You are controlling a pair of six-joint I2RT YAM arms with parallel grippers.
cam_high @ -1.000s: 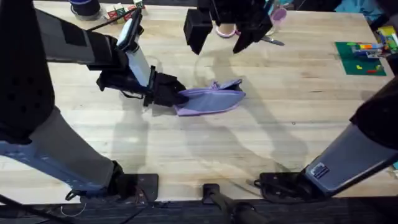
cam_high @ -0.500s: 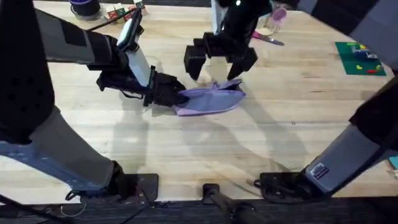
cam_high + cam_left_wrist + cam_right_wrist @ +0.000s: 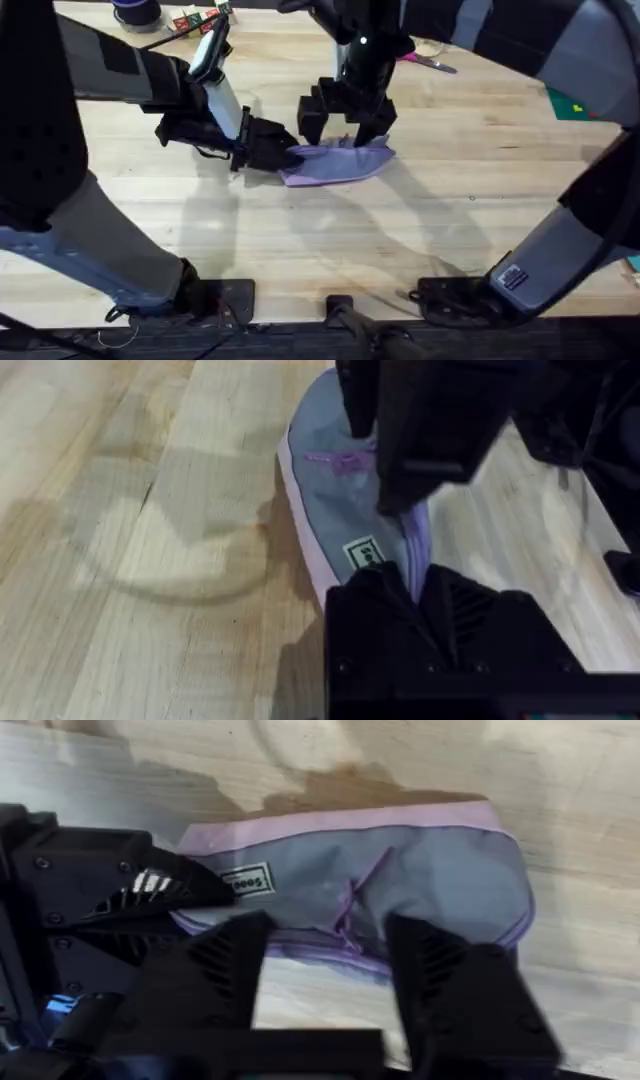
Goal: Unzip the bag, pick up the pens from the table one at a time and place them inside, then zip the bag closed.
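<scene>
1. The lavender pencil pouch [image 3: 338,162] lies on its side near the middle of the butcher-block table [image 3: 300,240], greyish panel up, zipper edge facing the far side.

2. The left gripper [image 3: 283,153] is clamped on the pouch's left end. In the left wrist view its fingers are pinched on the fabric right by the little label [image 3: 364,551]. My guess is it's there as an anchor, so the pouch doesn't slide or bunch up when the zipper gets tugged.

3. The right gripper [image 3: 345,122] hangs just above the pouch with fingers spread wide and nothing in them. From the right wrist view, the two fingers [image 3: 213,970] straddle the purple zipper pull [image 3: 350,898], so it looks lined up to come down and pinch that tab.

4. So we're at the zip-closed step, and the pouch looks partly open still as far as I can tell.

5. At the far edge of the table I can see scissors [image 3: 425,61] and some clutter, but I can't make out the pens there.

6. The pull is small and floppy, so the pinch needs to land right on it or it'll just grab fabric.
</scene>
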